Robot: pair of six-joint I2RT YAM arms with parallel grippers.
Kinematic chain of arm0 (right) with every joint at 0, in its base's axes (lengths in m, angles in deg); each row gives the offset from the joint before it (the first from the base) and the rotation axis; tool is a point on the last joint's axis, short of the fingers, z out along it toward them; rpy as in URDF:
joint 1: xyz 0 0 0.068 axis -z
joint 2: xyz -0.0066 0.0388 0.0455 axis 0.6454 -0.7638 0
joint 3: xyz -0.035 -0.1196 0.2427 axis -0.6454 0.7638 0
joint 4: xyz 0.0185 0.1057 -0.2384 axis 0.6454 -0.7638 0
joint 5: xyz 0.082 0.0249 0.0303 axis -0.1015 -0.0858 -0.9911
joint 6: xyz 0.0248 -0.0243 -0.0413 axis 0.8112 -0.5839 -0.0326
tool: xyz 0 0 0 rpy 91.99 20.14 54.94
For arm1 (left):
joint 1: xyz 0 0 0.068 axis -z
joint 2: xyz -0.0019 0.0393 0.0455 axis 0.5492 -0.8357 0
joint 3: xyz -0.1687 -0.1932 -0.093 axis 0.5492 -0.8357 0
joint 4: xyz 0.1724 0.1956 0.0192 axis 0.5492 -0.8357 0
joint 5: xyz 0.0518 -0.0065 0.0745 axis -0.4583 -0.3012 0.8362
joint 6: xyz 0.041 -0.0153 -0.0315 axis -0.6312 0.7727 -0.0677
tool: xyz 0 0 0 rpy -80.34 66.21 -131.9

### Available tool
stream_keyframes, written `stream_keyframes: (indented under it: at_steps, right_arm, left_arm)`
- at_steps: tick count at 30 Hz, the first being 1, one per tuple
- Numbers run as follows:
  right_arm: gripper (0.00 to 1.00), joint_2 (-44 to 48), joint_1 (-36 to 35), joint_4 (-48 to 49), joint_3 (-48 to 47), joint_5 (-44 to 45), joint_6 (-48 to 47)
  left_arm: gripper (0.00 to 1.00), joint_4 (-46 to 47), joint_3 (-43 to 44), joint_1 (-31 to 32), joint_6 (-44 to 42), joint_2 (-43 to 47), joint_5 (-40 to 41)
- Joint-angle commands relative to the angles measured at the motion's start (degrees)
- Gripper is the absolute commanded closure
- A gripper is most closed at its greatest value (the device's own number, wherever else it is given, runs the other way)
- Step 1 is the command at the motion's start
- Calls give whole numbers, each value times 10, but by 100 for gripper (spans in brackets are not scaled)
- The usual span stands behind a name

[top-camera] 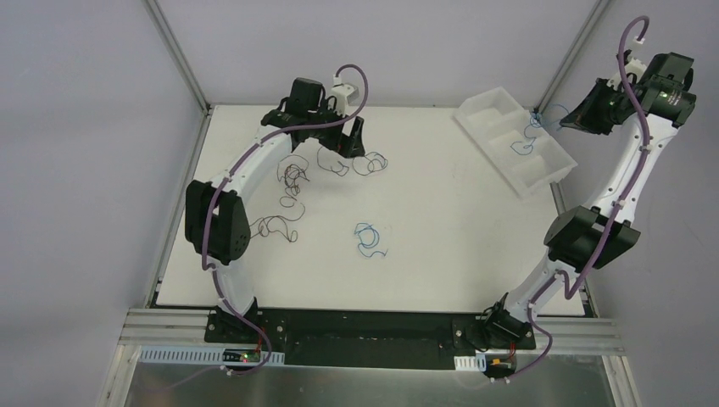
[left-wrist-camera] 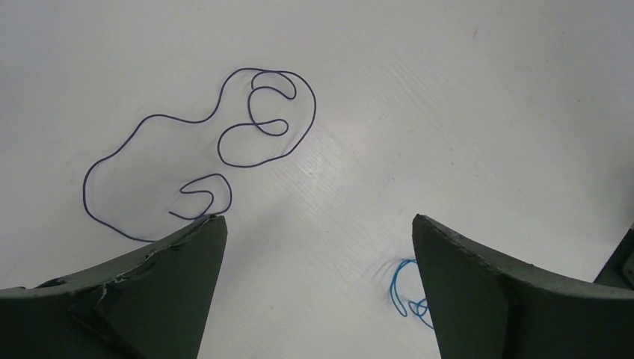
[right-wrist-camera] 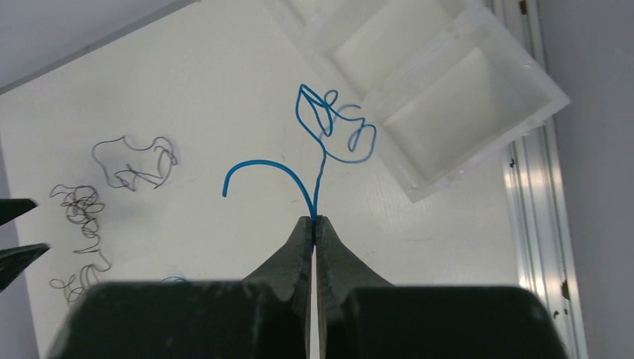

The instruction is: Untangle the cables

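My right gripper [top-camera: 566, 120] [right-wrist-camera: 315, 221] is shut on a bright blue wire [right-wrist-camera: 329, 127] and holds it in the air. Its curled end hangs by the edge of the white tray [right-wrist-camera: 448, 112]; from above the wire [top-camera: 527, 137] shows over the tray [top-camera: 483, 110]. My left gripper [top-camera: 343, 146] [left-wrist-camera: 318, 224] is open and empty, well above the table. A dark curly wire [left-wrist-camera: 224, 127] lies just beyond its left finger. A second blue wire [top-camera: 370, 238] lies mid-table and shows partly behind the right finger [left-wrist-camera: 404, 288]. Several dark wires [top-camera: 292, 175] lie at the left.
The white compartment tray sits at the table's far right corner, next to the metal frame rail [right-wrist-camera: 534, 187]. More dark wires [top-camera: 275, 226] lie by the left arm's elbow and right of the left gripper [top-camera: 370, 163]. The table's right edge runs under my right arm.
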Motion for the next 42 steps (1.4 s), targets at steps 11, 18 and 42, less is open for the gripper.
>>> stream_keyframes:
  at_steps: [11,18,42]
  right_arm:
    - [100,-83,38,17,-15,114,-95]
    - [100,-131,30,19,-15,95,-89]
    - [17,20,-179,-30,205,-27,-138]
  left_arm:
    - [1,-21,-47,2,45,89,31]
    - [1,-23,-51,2,55,74,27]
    - [1,-58,-136,-37,123,178,-37]
